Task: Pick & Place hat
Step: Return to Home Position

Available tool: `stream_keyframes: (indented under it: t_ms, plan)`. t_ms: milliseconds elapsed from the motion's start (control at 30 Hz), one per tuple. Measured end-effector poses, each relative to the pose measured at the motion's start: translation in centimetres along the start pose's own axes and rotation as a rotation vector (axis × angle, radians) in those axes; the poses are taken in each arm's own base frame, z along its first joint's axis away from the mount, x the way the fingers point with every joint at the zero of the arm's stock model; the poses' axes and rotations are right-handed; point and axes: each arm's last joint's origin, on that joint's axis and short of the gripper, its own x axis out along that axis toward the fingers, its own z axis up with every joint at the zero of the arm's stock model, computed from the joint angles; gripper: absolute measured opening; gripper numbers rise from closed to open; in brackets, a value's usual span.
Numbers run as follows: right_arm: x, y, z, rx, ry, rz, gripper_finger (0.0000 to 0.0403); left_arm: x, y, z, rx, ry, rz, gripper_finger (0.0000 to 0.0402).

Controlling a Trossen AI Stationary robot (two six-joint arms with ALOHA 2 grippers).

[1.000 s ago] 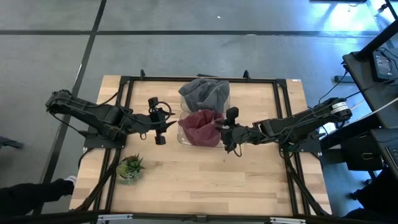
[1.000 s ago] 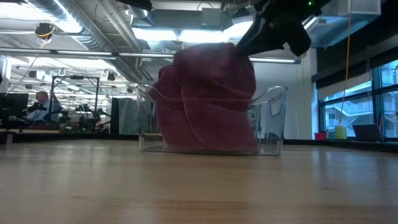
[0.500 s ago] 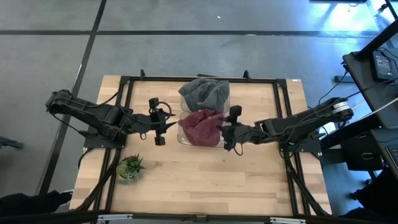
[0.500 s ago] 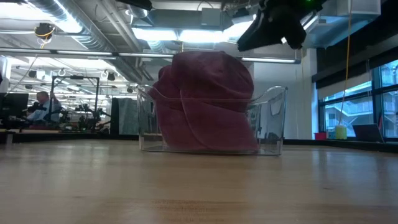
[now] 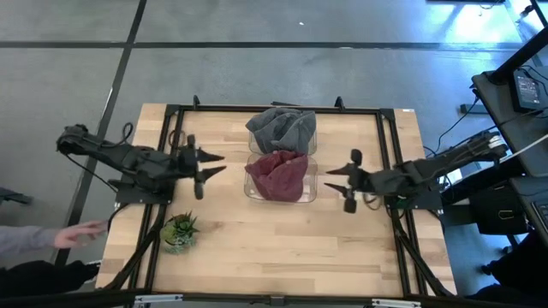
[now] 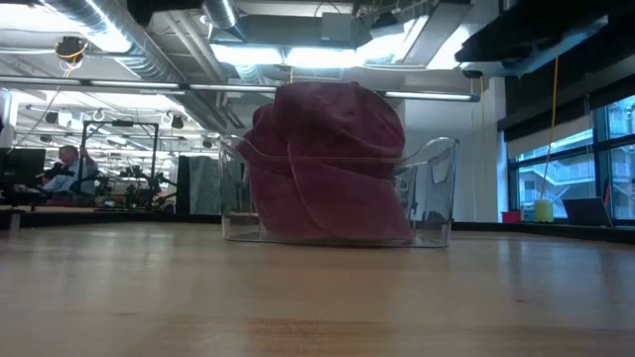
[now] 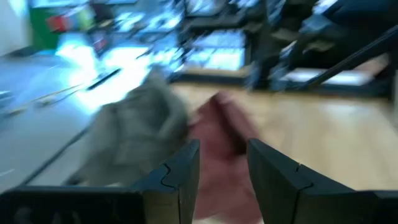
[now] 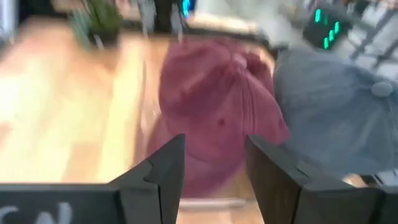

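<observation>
Red caps point(image 5: 276, 174) sit heaped in the transparent bin point(image 5: 312, 195), their crown above its rim in the low view. Gray cap point(image 5: 281, 128) lies in the second bin point(image 5: 314, 139), just beside the first on its far side.

Left gripper point(image 5: 214, 164) hangs off the red-cap bin's left side, apart from it, fingers parted, nothing held. Right gripper point(image 5: 332, 179) is off the bin's right side, likewise apart, parted and empty.

Potted plant point(image 5: 179, 231) stands front-left of the bin. A person's hand point(image 5: 81, 233) is farther out that way, at the worktop point(image 5: 282, 252) edge.

Judgement: draw each arm straight away from the bin before folding, wrists high, so no finger catches the heap or nudges the bin wall. Take the left arm slowly, since the hand and plant lie on its side.
</observation>
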Motion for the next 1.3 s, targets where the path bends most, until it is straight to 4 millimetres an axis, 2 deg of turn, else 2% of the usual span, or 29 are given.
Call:
stream_keyframes:
  t_ms: [133,367,533,900,1133,1300]
  plan:
    - [-1.5,-0.3,-2.3,0.106,-0.169,0.073,0.0165,-0.9,0.7,-3.3,-0.046,-0.119,-0.133,0.0128]
    - [-2.6,-1.1,-5.6,0.263,-0.254,0.166,0.0165,-1.0,1.8,-9.1,-0.140,-0.228,-0.108,0.0128]
    - [-2.6,-1.2,-7.3,0.321,-0.317,0.189,0.0165,-1.1,2.3,-11.5,-0.187,-0.280,-0.116,0.0128]
    - [-2.5,-1.2,-10.0,0.339,-0.444,0.226,0.0165,-1.0,2.6,-14.6,-0.215,-0.319,-0.136,0.0128]
    - [-2.8,-1.5,-11.0,0.355,-0.485,0.227,0.0165,-1.5,2.7,-14.3,-0.193,-0.362,-0.210,0.0128]
    - [-3.4,-1.8,-10.7,0.344,-0.547,0.260,0.0165,-1.6,2.8,-14.2,-0.177,-0.377,-0.210,0.0128]
